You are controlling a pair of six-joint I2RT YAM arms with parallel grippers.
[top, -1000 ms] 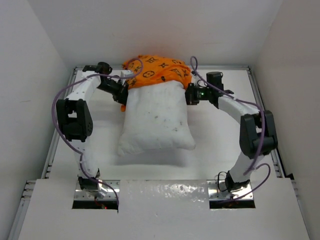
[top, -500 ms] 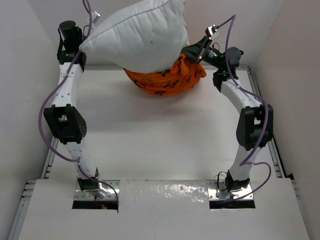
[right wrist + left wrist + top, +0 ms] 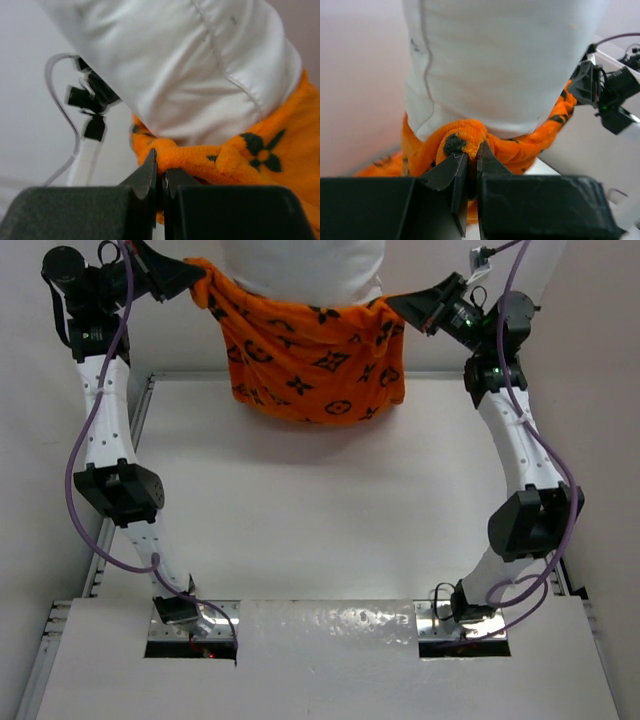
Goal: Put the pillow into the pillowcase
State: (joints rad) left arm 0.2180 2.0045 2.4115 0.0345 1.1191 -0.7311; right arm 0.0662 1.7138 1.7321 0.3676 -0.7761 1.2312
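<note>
Pillow [image 3: 300, 265]: you see it upright above the table's [image 3: 320, 530] far edge, its lower end inside the pillowcase [image 3: 310, 360]. Left gripper [image 3: 198, 278]: fingers clamped on the pillowcase rim. Right gripper [image 3: 397, 304]: clamped on the opposite rim.

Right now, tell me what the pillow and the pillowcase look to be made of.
Pillow: smooth white woven cloth, probably cotton or polyester, faintly glossy, with a stitched seam over soft stuffing. Pillowcase: orange fleece, likely synthetic; matte, with a fuzzy nap and a thick rolled edge.
</note>
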